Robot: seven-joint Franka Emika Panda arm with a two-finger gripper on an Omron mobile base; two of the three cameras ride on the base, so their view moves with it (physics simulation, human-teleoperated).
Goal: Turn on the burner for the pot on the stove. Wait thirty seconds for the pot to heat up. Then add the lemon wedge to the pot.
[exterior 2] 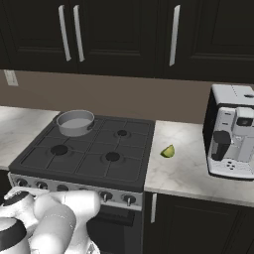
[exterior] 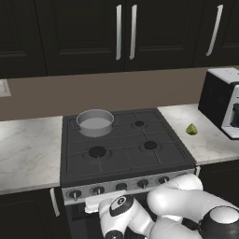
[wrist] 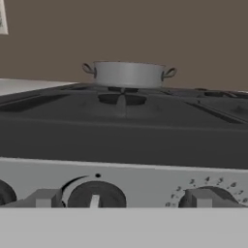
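The silver-grey pot [exterior: 95, 122] [exterior 2: 75, 122] stands on the back left burner of the black stove [exterior: 126, 145] [exterior 2: 89, 158]. In the hand view the pot [wrist: 128, 73] sits beyond the stove's front edge. The lemon wedge [exterior: 192, 129] [exterior 2: 168, 151] lies on the marble counter just right of the stove. My gripper [wrist: 123, 198] is low in front of the silver knob strip [wrist: 145, 179], open, its fingertips [wrist: 46, 197] wide apart. A dark knob [wrist: 95, 196] sits between them, untouched. Nothing is held.
A row of dark knobs [exterior: 121, 186] [exterior 2: 105, 196] runs along the stove's front. A white and black coffee machine [exterior: 224, 100] [exterior 2: 232, 131] stands on the right counter [exterior 2: 188, 171]. Dark cabinets hang above. More marble counter [exterior: 28, 149] lies left of the stove.
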